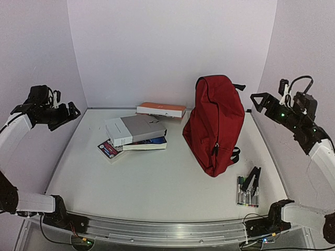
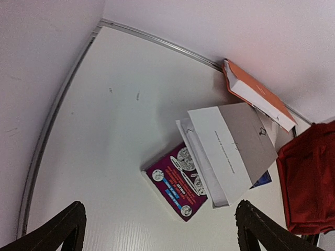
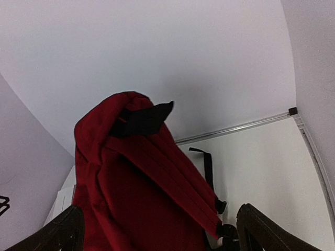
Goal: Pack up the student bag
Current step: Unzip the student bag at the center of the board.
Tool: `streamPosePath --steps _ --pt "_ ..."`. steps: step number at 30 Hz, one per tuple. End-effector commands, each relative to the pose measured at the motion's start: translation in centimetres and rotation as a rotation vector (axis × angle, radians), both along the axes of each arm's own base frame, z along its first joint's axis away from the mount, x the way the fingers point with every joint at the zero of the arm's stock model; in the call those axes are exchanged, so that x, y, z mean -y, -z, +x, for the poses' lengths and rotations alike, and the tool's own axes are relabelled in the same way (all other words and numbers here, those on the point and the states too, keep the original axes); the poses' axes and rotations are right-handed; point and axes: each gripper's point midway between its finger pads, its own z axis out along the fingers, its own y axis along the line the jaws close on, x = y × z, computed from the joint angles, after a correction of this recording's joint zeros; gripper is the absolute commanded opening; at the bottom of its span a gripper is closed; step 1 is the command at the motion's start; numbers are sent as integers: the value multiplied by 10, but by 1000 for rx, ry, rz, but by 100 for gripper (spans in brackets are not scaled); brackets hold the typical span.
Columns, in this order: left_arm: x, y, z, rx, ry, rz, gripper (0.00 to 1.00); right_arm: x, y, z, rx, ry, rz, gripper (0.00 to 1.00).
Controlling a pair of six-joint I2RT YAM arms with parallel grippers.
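I am holding my left gripper (image 1: 72, 111) and right gripper (image 1: 259, 100) spread wide and empty, high above the smooth white table (image 1: 157, 178). The student bag (image 1: 214, 125), soft dark-red fabric with a rounded top, is standing upright right of centre. Flat, hard-edged books (image 1: 135, 133) are lying stacked to its left, and a marker pack (image 1: 248, 191) is lying in front.

Stacked books (image 1: 133, 134), orange book (image 1: 160, 109), markers (image 1: 244, 195)

Student bag (image 1: 214, 123): matt red cloth. Table (image 1: 157, 178): smooth white. Books (image 1: 133, 135): glossy paper covers.
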Motion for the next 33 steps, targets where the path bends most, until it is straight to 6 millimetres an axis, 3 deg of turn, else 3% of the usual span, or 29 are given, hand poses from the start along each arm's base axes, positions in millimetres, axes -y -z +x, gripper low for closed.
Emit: streamPosePath --steps 1,3,5,11,17,20,22,26,31,33 --pt "50 -24 15 133 216 -6 100 -59 -15 0 3 -143 -73 98" --pt "58 -17 17 131 256 -33 100 -76 -10 5 -12 -146 -102 97" --pt "61 -11 15 116 279 -35 100 -80 -6 14 -28 -117 -122 93" --pt "59 3 6 100 290 -7 100 -69 -1 30 -42 7 -163 88" --pt "60 5 7 90 297 -6 100 -70 6 37 -53 15 -199 84" --pt "66 7 5 84 330 -30 100 -72 15 40 -70 13 -215 77" --pt "76 7 2 83 367 -49 100 -72 17 39 -73 6 -216 63" --pt "117 5 -10 79 466 -45 99 -79 12 36 -58 -35 -193 36" --pt "204 -6 -31 141 590 -81 98 -85 3 27 -30 -76 -150 8" --pt "245 -13 -43 188 644 -109 97 -85 -1 23 -22 -83 -132 2"
